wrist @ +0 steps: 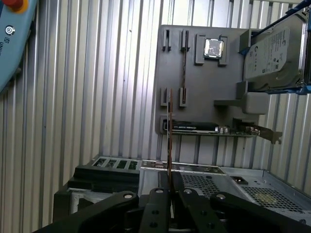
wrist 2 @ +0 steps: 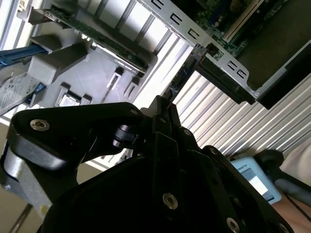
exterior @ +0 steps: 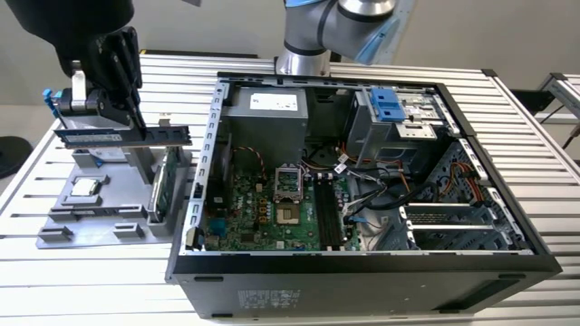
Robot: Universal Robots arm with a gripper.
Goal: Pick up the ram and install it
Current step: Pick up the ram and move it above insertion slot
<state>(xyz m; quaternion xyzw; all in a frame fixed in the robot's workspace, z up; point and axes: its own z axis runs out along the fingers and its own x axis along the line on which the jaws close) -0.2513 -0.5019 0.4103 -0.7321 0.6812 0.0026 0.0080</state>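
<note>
Tool (wrist: 170, 190) clamps ram (exterior: 122, 136), its long axis level.

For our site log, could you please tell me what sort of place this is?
Probably a robotics lab bench for computer assembly: a slotted metal table carries an open computer case and a grey parts fixture, while the gripper holds the ram.

The ram (exterior: 95, 137) is dark blue-green with bluish labels. The holder tray (exterior: 91, 219) is plain grey; the motherboard (exterior: 254, 212) is green
</note>
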